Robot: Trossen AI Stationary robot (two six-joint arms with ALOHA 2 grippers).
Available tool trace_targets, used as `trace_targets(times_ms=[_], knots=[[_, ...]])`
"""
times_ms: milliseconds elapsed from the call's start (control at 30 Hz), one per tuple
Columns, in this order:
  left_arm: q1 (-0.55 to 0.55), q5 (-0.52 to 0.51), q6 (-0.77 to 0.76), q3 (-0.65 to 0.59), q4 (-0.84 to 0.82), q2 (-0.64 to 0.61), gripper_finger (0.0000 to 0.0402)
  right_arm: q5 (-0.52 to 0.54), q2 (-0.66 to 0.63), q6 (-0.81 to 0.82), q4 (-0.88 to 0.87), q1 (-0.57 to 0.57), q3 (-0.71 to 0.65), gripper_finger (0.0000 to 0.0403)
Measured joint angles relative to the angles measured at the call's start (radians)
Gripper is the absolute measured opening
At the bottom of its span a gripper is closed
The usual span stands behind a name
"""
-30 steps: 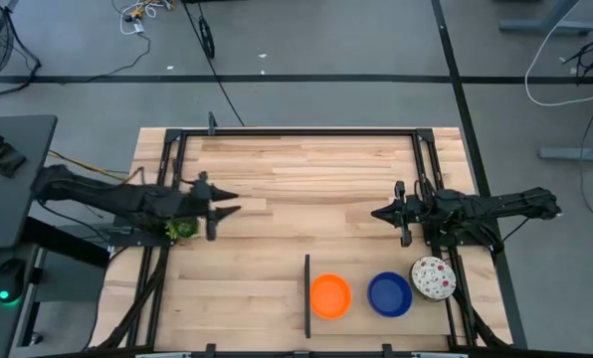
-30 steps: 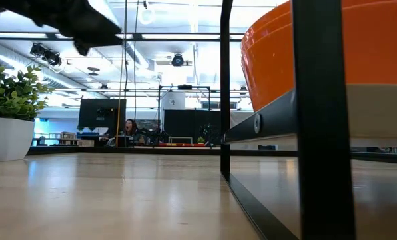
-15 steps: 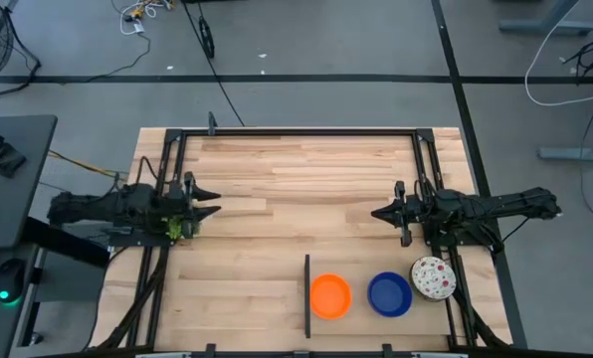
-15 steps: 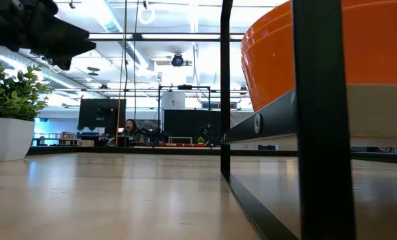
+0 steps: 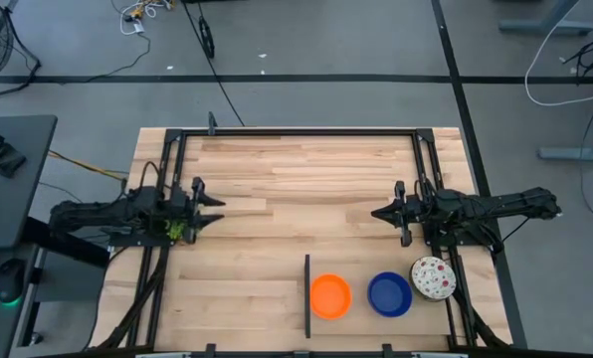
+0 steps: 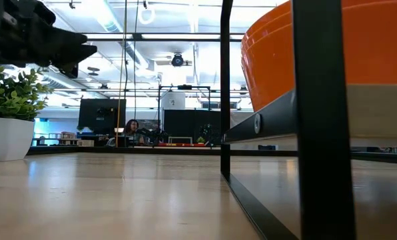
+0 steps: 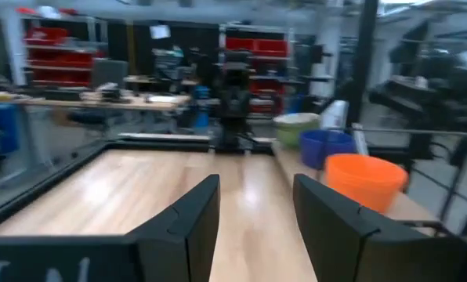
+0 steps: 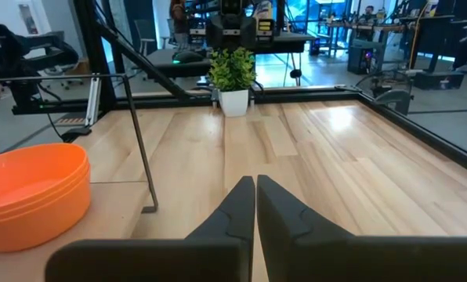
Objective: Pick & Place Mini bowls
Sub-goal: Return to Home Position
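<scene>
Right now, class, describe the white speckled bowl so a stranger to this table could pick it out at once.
On the light wooden table, find the row of three small round bowls on the right arm's side. The white bowl with red speckles ends it at the table's edge, beside the solid blue bowl, the solid orange bowl beyond. It alone is patterned.

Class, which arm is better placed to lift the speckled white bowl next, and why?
Right: the right gripper is nearer the speckled bowl; the left gripper waits across the table.
</scene>
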Motion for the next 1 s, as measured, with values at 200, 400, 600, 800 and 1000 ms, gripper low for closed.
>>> trace_targets(times_ms=[200,400,600,800,1000], knots=[[-0.001,0.031,-0.003,0.000,-0.069,0.001,0.0169,0.000,0.000,0.000,0.000,0.000,0.000,0.0020],[0.000,0.016,-0.010,0.002,-0.089,0.003,0.0169,0.000,0.000,0.000,0.000,0.000,0.000,0.0020],[0.000,0.014,-0.011,0.001,-0.095,0.009,0.0166,0.000,0.000,0.000,0.000,0.000,0.000,0.0020],[0.000,0.013,-0.012,0.001,-0.098,0.010,0.0066,0.000,0.000,0.000,-0.001,0.000,0.000,0.0020],[0.000,0.006,-0.012,0.001,-0.100,0.009,0.0008,0.000,0.000,0.000,-0.001,0.000,0.000,0.0020]])
